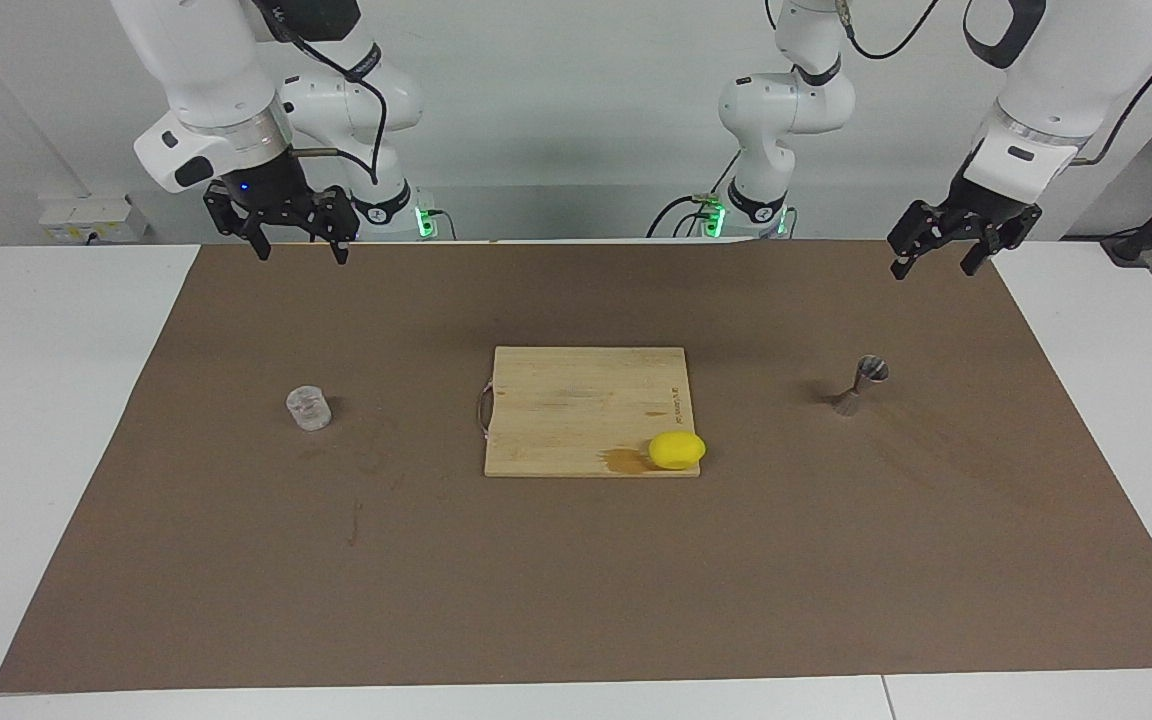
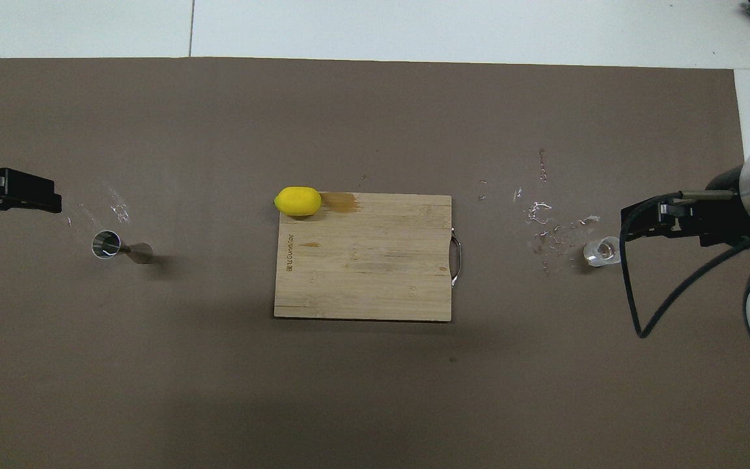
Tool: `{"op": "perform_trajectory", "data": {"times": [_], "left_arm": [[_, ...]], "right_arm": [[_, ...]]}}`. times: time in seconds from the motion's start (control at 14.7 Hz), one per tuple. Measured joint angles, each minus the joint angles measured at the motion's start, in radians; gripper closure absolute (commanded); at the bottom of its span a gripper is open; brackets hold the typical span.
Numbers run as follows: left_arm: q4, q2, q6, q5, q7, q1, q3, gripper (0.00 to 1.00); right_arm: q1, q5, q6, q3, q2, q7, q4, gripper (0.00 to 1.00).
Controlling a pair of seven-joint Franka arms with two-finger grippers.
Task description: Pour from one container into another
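Seen from across the table, the glass tumbler point(image 1: 309, 408) stands upright on the brown mat point(image 1: 576, 590) toward the right arm's end, the steel jigger point(image 1: 861, 384) toward the left arm's end, with a cutting board point(image 1: 576, 400) and a lemon point(image 1: 677, 450) between them. The right gripper point(image 1: 299, 245) hangs with fingers spread over the mat's edge by the robots; the left gripper point(image 1: 936, 262) hangs likewise spread above its own corner. Neither touches anything. The tumbler looks light, rigid, breakable and slick, so a pinch across its wall at mid-height seems soundest. The jigger's narrow base suggests it could tip easily.

From overhead, the tumbler point(image 2: 601, 252) sits partly under the raised right gripper point(image 2: 642, 223), though nothing is held. Shiny droplets or smears point(image 2: 544, 225) mark the mat beside it. Whether the tumbler holds liquid cannot be made out. The jigger point(image 2: 118, 247) shows its open mouth; the left gripper point(image 2: 23, 195) is cut off at the frame's edge.
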Motion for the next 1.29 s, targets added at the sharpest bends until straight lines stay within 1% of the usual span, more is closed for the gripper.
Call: {"op": "perform_trajectory", "data": {"times": [0.41,0.54,0.68,0.82,1.02,1.29], "left_arm": [[-0.001,0.0,0.001,0.001,0.0,0.0,0.002,0.0],[-0.009,-0.001,0.029,0.001,0.0,0.002,0.005,0.0],[-0.042,-0.005,0.108,0.001,-0.001,0.002,0.008,0.0],[-0.106,-0.012,0.205,0.001,-0.002,0.002,0.008,0.0],[-0.183,-0.005,0.315,0.001,-0.011,0.002,0.008,0.0],[-0.207,0.047,0.488,0.001,-0.015,0.003,0.009,0.0]], "right_arm": [[0.0,0.0,0.0,0.0,0.0,0.0,0.0,0.0],[-0.002,0.0,0.0,0.0,0.0,0.0,0.0,0.0],[-0.01,0.0,0.0,-0.001,0.0,0.0,0.0,0.0],[-0.018,0.0,0.0,-0.001,0.0,0.0,0.0,0.0],[-0.02,0.0,0.0,-0.001,-0.001,0.0,0.0,0.0],[-0.029,0.0,0.0,-0.002,-0.001,0.0,0.0,0.0]]}}
